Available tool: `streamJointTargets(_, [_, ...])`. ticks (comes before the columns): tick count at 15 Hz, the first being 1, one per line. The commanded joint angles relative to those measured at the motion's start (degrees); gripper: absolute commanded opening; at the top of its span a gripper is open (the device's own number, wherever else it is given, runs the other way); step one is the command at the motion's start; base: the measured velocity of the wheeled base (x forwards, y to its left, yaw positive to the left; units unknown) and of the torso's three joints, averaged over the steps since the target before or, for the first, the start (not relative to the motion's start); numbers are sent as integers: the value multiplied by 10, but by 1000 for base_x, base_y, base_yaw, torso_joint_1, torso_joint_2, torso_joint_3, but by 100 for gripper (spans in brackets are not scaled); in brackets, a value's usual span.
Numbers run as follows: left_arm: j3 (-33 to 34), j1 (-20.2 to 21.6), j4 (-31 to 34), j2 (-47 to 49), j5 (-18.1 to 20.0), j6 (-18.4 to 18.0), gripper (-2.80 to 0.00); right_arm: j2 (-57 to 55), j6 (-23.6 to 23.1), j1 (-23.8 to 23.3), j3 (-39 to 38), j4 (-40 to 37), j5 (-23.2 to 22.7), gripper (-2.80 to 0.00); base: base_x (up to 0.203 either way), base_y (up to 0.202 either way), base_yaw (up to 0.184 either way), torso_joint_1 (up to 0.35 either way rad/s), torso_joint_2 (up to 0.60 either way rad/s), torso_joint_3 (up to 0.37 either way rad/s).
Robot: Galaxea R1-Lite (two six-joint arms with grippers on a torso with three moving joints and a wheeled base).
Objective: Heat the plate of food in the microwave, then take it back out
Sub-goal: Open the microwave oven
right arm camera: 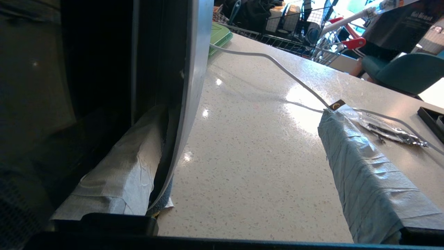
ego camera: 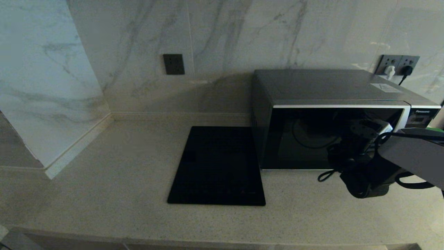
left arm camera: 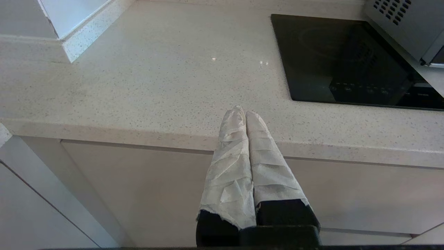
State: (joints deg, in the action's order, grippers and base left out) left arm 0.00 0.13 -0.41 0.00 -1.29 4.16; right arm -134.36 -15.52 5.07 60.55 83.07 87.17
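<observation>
While right gripper point(right arm camera: 242, 156) sits at microwave point(ego camera: 333, 121) door edge point(right arm camera: 187, 104), fingers wide apart, one finger point(right arm camera: 121, 173) tucked behind edge, other out over counter point(right arm camera: 249, 166): hook, pull door slow, swing outward. Plate of food not seen. Left gripper point(left arm camera: 245, 114) parked by counter front, fingers pressed together, holding nothing.

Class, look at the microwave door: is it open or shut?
Shut, or nearly: the microwave door's black glass sits flush in front. The right gripper, open, has one finger hooked behind the door's edge.
</observation>
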Motion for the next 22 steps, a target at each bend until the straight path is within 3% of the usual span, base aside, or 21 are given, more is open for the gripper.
streamJointTargets(1, [0, 0, 0, 1, 0, 1, -280, -1, -1, 0, 1, 5, 5, 0, 0, 0, 0, 0, 0, 0])
streamJointTargets(12, [0, 0, 0, 0, 0, 1, -280, -2, -4, -7, 40, 0, 5, 0, 0, 0, 0, 0, 0, 0])
streamJointTargets(13, [0, 0, 0, 1, 0, 1, -280, 0, -3, -8, 40, 0, 5, -280, 0, 0, 0, 0, 0, 0])
streamJointTargets(22, [0, 0, 0, 0, 0, 1, -280, 1, -2, -5, 35, 4, 5, -280, 0, 0, 0, 0, 0, 0])
